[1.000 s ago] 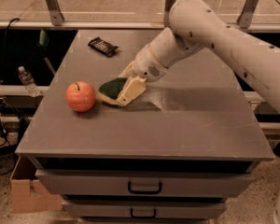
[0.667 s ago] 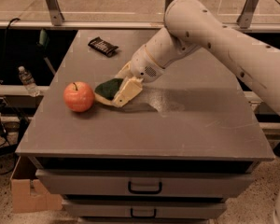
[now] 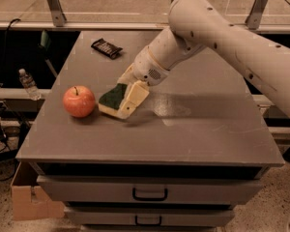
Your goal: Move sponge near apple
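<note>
So compared with a second ago, the gripper (image 3: 125,94) and the sponge have slid a touch further toward the left edge of the bench. The apple has shifted a little that way too.

The wavy-edged kitchen sponge with the dark green scrub top and pale yellow foam body (image 3: 113,97) sits in the left half of the grey flat-topped metal bench (image 3: 208,124), roughly midway between the back and front edges. It's tilted, with the green face angled up and toward the left edge. I honestly can't tell if its bottom edge is resting on the surface or hanging just above it. The claw is open around it: one pale finger lies across the front-facing yellow side, the other sits behind it toward the back edge.

Just beside the sponge, toward the left edge, is the round orange-red apple with a short dark stem (image 3: 79,101). There's a narrow gap between them, so they're not touching.

The big white arm (image 3: 217,30) comes in from the right edge and reaches down across the back half of the bench.

Up near the back-left corner lies a dark flat candy bar wrapper (image 3: 106,48), well apart from the other two.

Under the front edge there are grey drawers with dark handles (image 3: 150,194). Off past the left edge there's a clear plastic water bottle (image 3: 28,83), and a brown cardboard box (image 3: 24,197) sits on the floor by the front-left corner.
</note>
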